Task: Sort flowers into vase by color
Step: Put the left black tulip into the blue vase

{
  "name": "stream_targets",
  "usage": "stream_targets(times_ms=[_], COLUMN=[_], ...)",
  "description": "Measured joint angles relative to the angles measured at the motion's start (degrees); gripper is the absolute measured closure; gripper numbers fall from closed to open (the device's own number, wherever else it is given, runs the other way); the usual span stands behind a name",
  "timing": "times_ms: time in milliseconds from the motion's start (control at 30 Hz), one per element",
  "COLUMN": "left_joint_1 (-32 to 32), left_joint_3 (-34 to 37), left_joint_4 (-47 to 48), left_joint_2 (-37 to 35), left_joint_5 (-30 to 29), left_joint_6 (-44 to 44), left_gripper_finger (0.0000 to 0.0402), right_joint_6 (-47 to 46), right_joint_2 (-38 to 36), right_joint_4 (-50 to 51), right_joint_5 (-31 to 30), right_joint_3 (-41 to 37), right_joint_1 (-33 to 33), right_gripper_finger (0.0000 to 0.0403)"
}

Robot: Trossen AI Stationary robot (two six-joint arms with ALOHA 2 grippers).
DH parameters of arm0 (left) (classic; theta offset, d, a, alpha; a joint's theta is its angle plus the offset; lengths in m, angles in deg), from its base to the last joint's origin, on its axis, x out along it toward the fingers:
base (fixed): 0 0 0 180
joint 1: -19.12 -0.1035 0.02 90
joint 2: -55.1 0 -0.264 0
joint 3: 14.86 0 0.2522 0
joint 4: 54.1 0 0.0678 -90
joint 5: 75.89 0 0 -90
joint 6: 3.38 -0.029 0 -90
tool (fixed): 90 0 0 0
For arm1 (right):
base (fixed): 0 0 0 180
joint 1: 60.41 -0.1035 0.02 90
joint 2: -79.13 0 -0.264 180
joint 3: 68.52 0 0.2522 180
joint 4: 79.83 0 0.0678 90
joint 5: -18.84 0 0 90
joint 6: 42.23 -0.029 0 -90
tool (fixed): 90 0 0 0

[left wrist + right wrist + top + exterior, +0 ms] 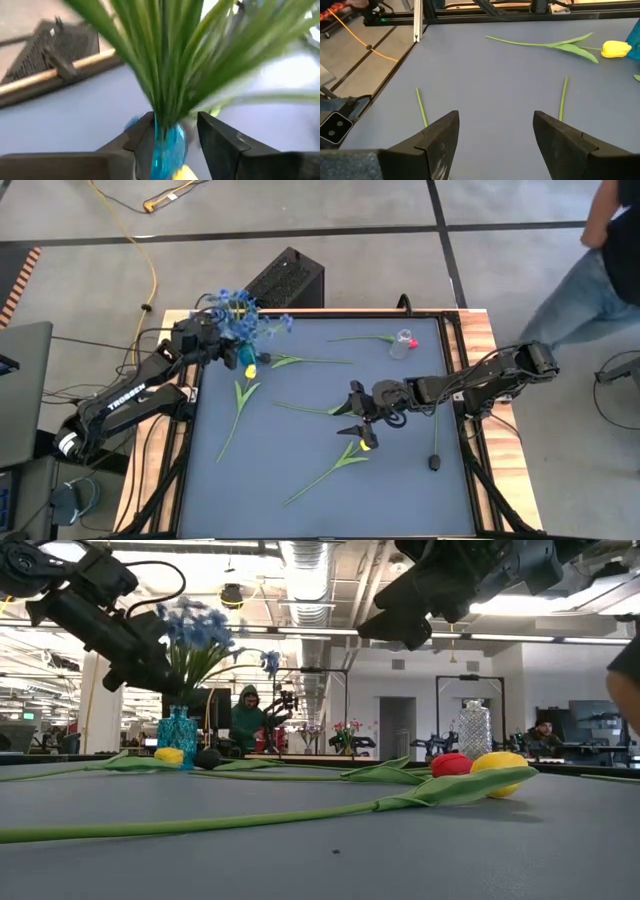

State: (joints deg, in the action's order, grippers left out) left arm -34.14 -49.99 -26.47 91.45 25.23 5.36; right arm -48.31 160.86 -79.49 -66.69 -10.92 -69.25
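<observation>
Stems of blue flowers (pixel 238 310) stand between left claw (pixel 175 137) fingers.

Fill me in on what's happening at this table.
The left pincer, fingers parted, is at the blue vase that holds the blue flowers. The right pincer hangs open over mid-table above a yellow tulip. More tulips lie loose on the mat, unsorted.
</observation>
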Motion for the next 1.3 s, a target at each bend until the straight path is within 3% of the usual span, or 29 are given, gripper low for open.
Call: stream_targets(times_ms=[233, 500, 733, 867, 1033, 1300], left_joint_1=[0.01, 3.14, 9.09, 14.08, 23.31, 41.39], left_joint_3=[-8.11, -13.02, -17.65, -19.06, -19.06, -19.06], left_joint_4=[15.20, 20.56, 32.33, 37.05, 36.18, 35.23], left_joint_2=[-0.01, 0.01, -0.09, -0.11, -0.11, 0.03], left_joint_5=[-1.73, 5.82, 11.20, 12.29, 13.51, 3.04], left_joint_6=[-3.72, -2.90, 8.22, 13.21, 18.36, 26.53], left_gripper_finger=[0.0251, 0.0250, 0.0250, 0.0250, 0.0256, 0.0274], right_joint_6=[0.01, -0.71, -2.19, -4.23, -9.25, -15.33], right_joint_2=[0.00, 0.00, -1.23, -4.33, -9.79, -15.48], right_joint_4=[1.24, 4.65, 10.87, 16.61, 26.70, 36.01], right_joint_5=[0.00, 0.14, 1.73, 1.75, 1.69, 1.66], right_joint_3=[0.01, -0.01, 0.00, -0.01, -0.01, -0.01], right_joint_1=[0.00, -0.13, -0.15, -0.15, -0.91, -4.20], right_gripper_finger=[0.0121, 0.0121, 0.0121, 0.0121, 0.0121, 0.0121])
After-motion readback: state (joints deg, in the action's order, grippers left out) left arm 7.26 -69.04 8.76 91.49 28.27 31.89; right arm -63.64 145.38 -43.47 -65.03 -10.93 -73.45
